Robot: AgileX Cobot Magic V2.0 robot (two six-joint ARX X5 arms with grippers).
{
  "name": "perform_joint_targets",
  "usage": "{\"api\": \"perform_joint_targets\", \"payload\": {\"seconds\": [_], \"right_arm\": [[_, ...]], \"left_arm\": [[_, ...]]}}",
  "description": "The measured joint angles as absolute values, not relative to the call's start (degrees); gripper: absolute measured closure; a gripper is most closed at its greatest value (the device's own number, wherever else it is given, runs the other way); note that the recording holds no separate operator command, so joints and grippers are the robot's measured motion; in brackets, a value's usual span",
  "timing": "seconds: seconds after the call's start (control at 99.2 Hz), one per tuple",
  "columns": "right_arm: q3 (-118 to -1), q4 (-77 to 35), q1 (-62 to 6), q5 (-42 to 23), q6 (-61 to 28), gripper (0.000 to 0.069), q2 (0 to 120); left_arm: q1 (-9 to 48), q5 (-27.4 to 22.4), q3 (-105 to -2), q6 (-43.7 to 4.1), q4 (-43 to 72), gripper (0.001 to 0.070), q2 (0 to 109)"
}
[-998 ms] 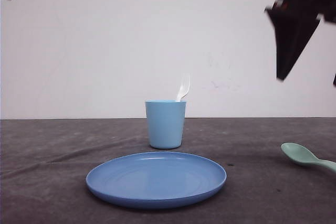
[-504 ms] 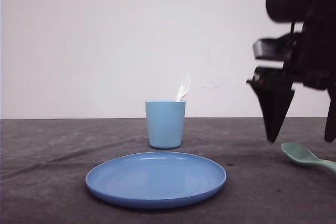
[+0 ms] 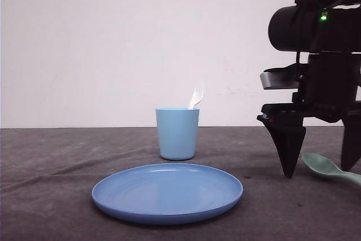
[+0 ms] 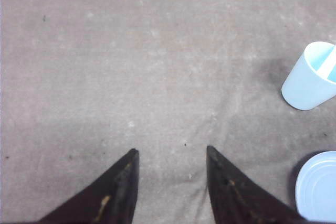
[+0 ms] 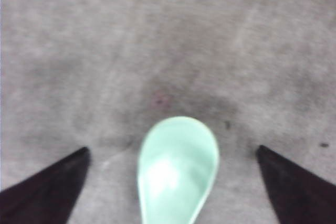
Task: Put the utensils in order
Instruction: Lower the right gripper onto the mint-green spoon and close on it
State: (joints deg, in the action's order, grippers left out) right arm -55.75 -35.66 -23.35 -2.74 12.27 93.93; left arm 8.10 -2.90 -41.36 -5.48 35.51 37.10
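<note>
The right arm has dropped a long way in the last several seconds: it was up near the top corner of the front view, and now its gripper (image 3: pixel 318 167) has its tips right down at the table (image 3: pixel 51 196). The fingers are spread wide and straddle the bowl of the spoon (image 3: pixel 327 169), which lies flat at the right edge of the table, well apart from everything else. From the right wrist view the spoon (image 5: pixel 177 166) sits nicely centred between the two tips, neither touching it as far as I can tell. So I'd say it's lined up for a grab and just needs to close.

The plate (image 3: pixel 167 192) hasn't budged, bare and front-centre. The cup (image 3: pixel 177 134) stands just behind it, also unmoved, with the fork (image 3: pixel 197 94) already standing in it, poking up over the rim. Half the job looks done; the spoon is what's left.

The left gripper (image 4: pixel 170 153) hangs over bare table with its fingers apart, holding nothing, the cup (image 4: pixel 310 77) off to one side.

No brands or writing anywhere that I can read.
</note>
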Motion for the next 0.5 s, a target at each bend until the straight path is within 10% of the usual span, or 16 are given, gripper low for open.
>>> {"api": "perform_joint_targets", "payload": {"seconds": [0.504], "right_arm": [[-55.75,-35.94,-23.84,-3.09,12.32,0.0464,93.95]], "left_arm": [[8.10,-2.90,-41.36,-5.56,35.55,0.0480,37.12]]}}
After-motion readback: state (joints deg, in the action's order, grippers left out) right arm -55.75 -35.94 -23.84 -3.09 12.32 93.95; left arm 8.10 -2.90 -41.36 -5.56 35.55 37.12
